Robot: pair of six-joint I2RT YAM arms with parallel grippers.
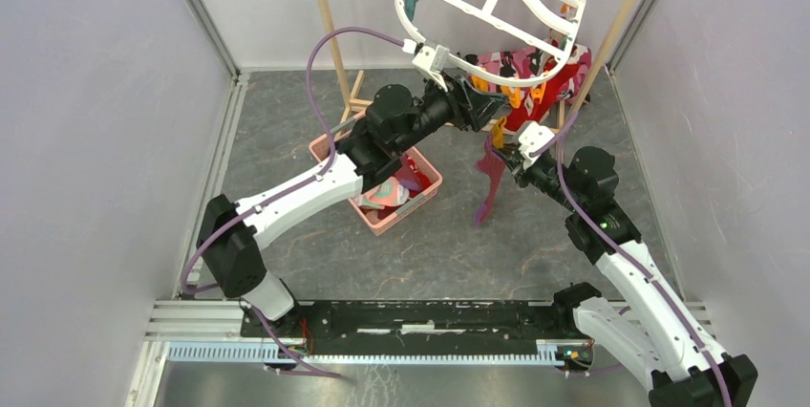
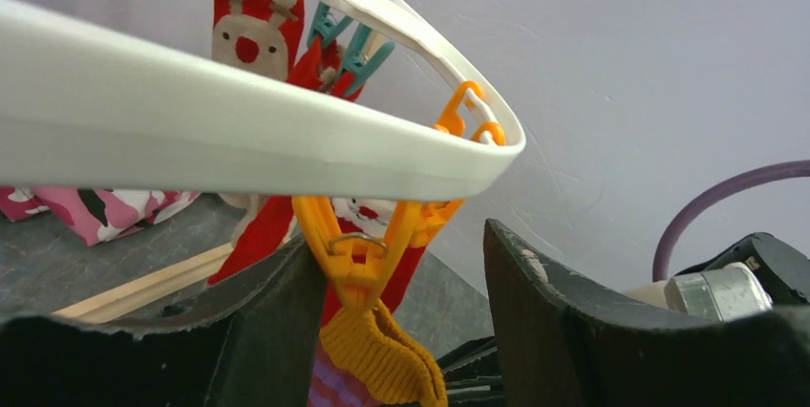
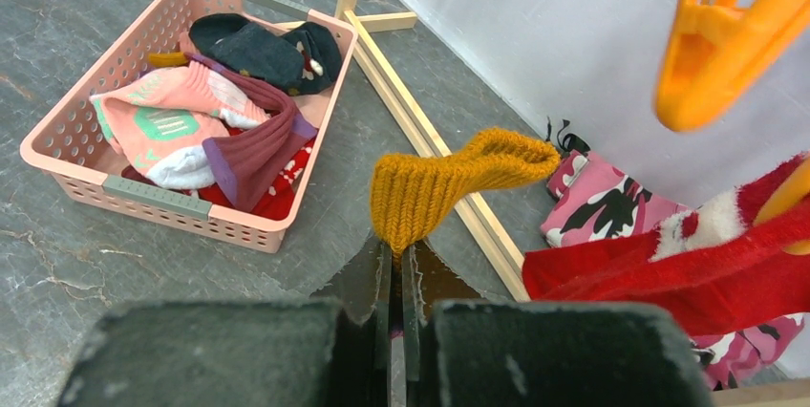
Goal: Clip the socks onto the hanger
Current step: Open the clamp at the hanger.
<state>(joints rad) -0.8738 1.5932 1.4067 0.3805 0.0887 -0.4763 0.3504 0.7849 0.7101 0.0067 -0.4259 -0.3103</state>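
Right hand (image 3: 394, 259) pinches mustard sock (image 3: 449, 182); left hand (image 2: 396, 283) spread; grey marbled floor (image 1: 277, 120), pale walls (image 1: 95, 92).

Arms (image 1: 296, 197): two, a hand on each, left hand (image 2: 399, 235) and right hand (image 3: 394, 259).
Hanger (image 2: 191, 139): one, white.
Basket (image 3: 143, 199): one, pink.
Wooden rack (image 3: 387, 73): one.
Patterned cloth (image 3: 611, 202): one.
Socks: one mustard-cuffed sock (image 3: 449, 178). Two red socks made out on the hanger, a reindeer-faced one (image 2: 250, 30) and a white-faced one (image 2: 368, 211). At least four basket socks (image 3: 162, 125), the heap too tangled for a sure count.
Teal pegs (image 2: 346, 44): more than two.
Orange pegs (image 2: 358, 254): several, number unclear.
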